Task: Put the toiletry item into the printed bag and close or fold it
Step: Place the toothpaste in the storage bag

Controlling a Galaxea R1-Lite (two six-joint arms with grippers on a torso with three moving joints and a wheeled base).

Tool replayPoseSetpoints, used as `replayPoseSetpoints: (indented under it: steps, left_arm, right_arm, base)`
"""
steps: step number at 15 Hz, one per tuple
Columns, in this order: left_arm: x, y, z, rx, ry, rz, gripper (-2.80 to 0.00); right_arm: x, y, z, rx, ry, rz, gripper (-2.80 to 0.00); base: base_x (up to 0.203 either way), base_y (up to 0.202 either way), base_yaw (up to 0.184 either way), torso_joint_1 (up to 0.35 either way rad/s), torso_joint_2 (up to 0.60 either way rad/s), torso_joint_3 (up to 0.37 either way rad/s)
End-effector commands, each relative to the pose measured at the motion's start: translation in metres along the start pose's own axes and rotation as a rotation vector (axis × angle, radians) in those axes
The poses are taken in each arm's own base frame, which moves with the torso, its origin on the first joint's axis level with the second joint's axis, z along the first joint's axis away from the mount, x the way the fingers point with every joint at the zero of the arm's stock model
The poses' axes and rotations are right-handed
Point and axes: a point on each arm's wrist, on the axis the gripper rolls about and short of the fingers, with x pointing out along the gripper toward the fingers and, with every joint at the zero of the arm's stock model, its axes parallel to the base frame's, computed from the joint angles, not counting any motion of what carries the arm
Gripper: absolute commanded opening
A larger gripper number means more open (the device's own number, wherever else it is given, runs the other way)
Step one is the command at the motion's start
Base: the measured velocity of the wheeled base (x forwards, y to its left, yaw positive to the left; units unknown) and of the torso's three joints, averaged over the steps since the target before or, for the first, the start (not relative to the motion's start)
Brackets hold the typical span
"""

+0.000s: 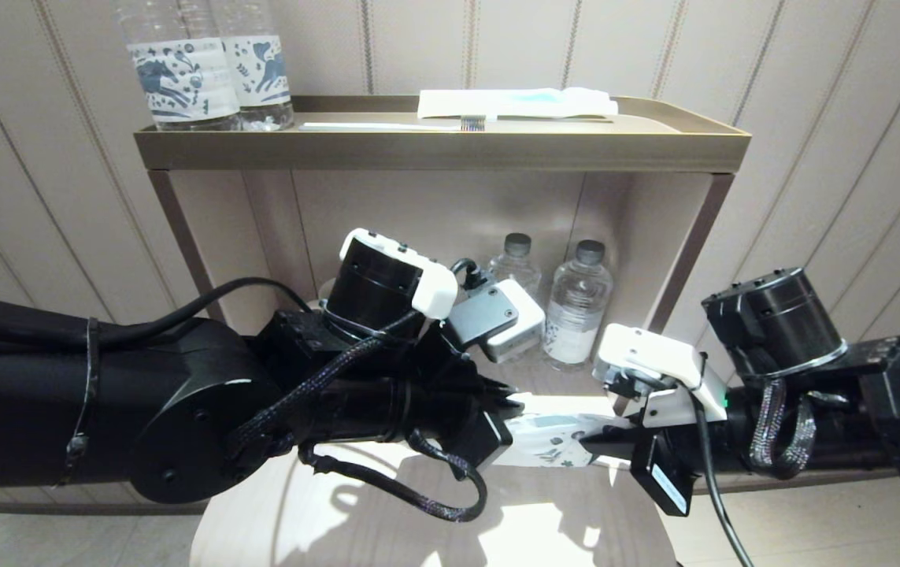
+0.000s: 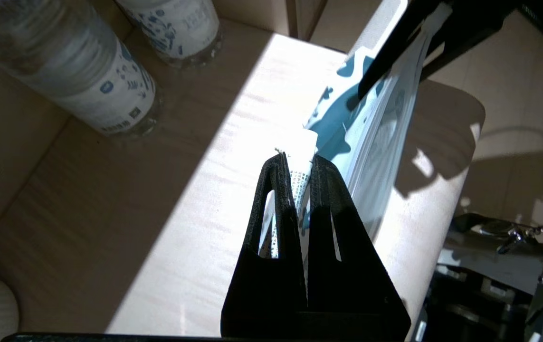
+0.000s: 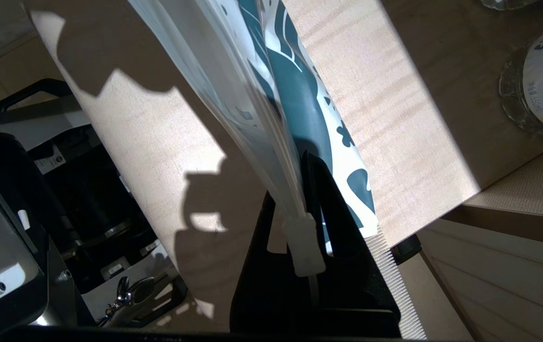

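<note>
The printed bag point(image 1: 552, 441), white with blue leaf print, is held off the pale wooden surface point(image 1: 339, 520), stretched between both grippers. My left gripper point(image 1: 509, 409) is shut on its left end; in the left wrist view the fingers point(image 2: 297, 164) pinch a white edge, and the bag point(image 2: 376, 109) runs on to the other gripper's black fingers point(image 2: 395, 47). My right gripper point(image 1: 599, 445) is shut on the right end. In the right wrist view its fingers point(image 3: 295, 190) clamp the bag point(image 3: 295, 95) at the zip strip, just beyond the white slider point(image 3: 307, 251). I cannot tell what is inside the bag.
On the top tray point(image 1: 442, 150) lie a white packet with a light-blue stripe point(image 1: 516, 102) and a thin white toothbrush point(image 1: 394, 124), beside two water bottles point(image 1: 205, 63). Two more bottles point(image 1: 575, 303) stand at the back of the lower shelf, behind the bag.
</note>
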Motion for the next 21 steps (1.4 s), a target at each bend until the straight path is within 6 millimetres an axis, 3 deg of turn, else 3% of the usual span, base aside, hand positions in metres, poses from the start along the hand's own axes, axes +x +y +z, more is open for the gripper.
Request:
replayPoseSetpoints:
  steps: [1, 4, 6, 9, 15, 18, 21]
  left_arm:
    - [0.0, 0.002, 0.005, 0.007, -0.039, 0.013, -2.8]
    - [-0.016, 0.005, 0.021, 0.016, -0.092, 0.056, -2.8]
    - [-0.022, 0.001, 0.018, 0.012, -0.063, 0.049, -2.8]
    - [-0.014, -0.009, 0.008, 0.021, -0.003, 0.064, -2.8]
    - [-0.013, -0.018, 0.007, 0.047, 0.007, 0.052, -2.8]
    - [-0.023, -0.016, 0.017, 0.051, -0.035, 0.063, -2.8]
    - [-0.013, -0.026, 0.01, 0.059, -0.004, 0.03, -2.8]
  right_arm:
    - [0.001, 0.0, 0.0, -0.003, 0.002, 0.003, -2.8]
    - [0.0, 0.001, -0.002, 0.0, 0.005, 0.004, -2.8]
    - [0.001, 0.0, -0.001, -0.001, -0.001, 0.0, -2.8]
    - [0.004, -0.001, -0.001, -0.003, -0.01, -0.004, -2.8]
    - [0.007, -0.001, -0.001, 0.006, -0.004, -0.001, -2.8]
    - [0.007, -0.001, -0.001, 0.007, -0.004, -0.001, -2.8]
    - [0.006, -0.001, -0.001, 0.006, -0.006, 0.001, -2.8]
  base:
    - [0.0, 0.0, 0.0, 0.0, 0.0, 0.0]
    - [0.0, 0.0, 0.0, 0.0, 0.0, 0.0]
    - [0.0, 0.0, 0.0, 0.0, 0.0, 0.0]
    - [0.0, 0.0, 0.0, 0.0, 0.0, 0.0]
    - [0.0, 0.0, 0.0, 0.0, 0.0, 0.0]
    - [0.0, 0.0, 0.0, 0.0, 0.0, 0.0]
    - [0.0, 0.0, 0.0, 0.0, 0.0, 0.0]
